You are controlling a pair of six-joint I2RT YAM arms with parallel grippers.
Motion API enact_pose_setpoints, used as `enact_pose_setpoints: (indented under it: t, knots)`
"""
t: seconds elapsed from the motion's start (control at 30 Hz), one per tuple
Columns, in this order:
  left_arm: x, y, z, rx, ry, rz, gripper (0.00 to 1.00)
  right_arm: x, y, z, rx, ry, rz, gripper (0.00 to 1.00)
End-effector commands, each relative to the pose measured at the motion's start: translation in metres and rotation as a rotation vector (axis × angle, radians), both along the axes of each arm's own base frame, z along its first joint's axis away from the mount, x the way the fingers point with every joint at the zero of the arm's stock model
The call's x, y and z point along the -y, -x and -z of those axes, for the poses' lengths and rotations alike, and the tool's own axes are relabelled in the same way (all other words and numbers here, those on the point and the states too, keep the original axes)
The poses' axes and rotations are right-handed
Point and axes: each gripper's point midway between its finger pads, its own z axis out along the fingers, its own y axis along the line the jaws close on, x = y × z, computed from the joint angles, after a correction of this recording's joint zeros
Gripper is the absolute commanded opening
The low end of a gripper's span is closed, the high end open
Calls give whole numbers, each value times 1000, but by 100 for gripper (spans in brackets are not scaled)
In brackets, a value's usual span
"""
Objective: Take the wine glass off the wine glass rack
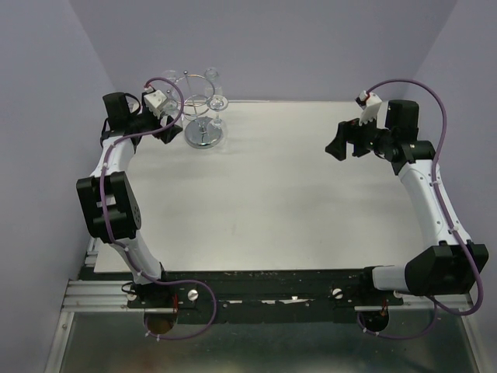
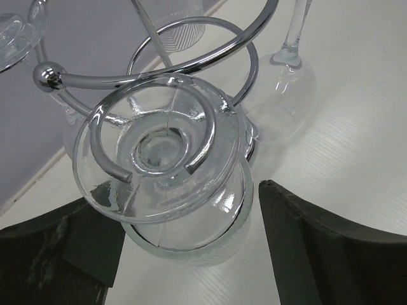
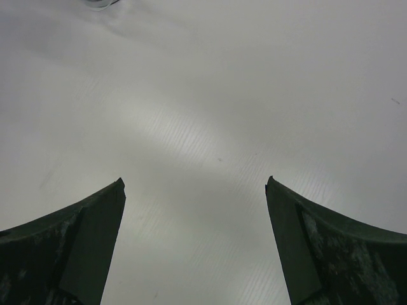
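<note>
The chrome wine glass rack (image 1: 204, 137) stands at the table's far left, its wire ring (image 2: 191, 68) filling the left wrist view. A clear wine glass (image 2: 166, 190) hangs upside down from one of its loops, the foot resting on the wire. My left gripper (image 2: 184, 200) is open, and the glass's bowl sits between its black fingers (image 2: 318, 248). There is a small gap on the right side. In the top view the left gripper (image 1: 168, 126) is right beside the rack. My right gripper (image 1: 340, 144) is open and empty over bare table, far from the rack.
A second glass (image 2: 287, 79) hangs on the rack's far side, also seen in the top view (image 1: 218, 102). Part of a third glass (image 2: 16, 38) shows at the upper left. Purple walls close in the back and the left, near the rack.
</note>
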Motion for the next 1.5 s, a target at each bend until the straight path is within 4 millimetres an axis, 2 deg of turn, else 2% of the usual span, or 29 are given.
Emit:
enact_pose_setpoints:
  t: [0.0,0.13,0.27,0.4,0.67,0.9,1.0,1.17,1.47]
  knots:
    - [4,-5,-5,26,2,39,92,2,-1,5,-23,2,10,99]
    - [4,-5,-4,23,2,39,87,2,-1,7,-28,2,10,99]
    - [5,-4,-4,16,9,46,77,2,0,10,-34,1,8,99]
    - [6,-2,-5,19,4,51,76,2,1,12,-36,2,10,99]
    - [9,-2,-18,38,40,46,64,2,8,18,-50,0,9,99]
    - [11,-2,-24,17,59,77,31,3,9,19,-49,7,14,99]
    - [12,0,-26,26,56,79,0,4,8,20,-52,10,17,99]
    - [13,4,-28,33,52,76,0,4,8,21,-52,12,16,99]
    - [13,11,-41,70,21,78,0,4,6,24,-60,12,13,99]
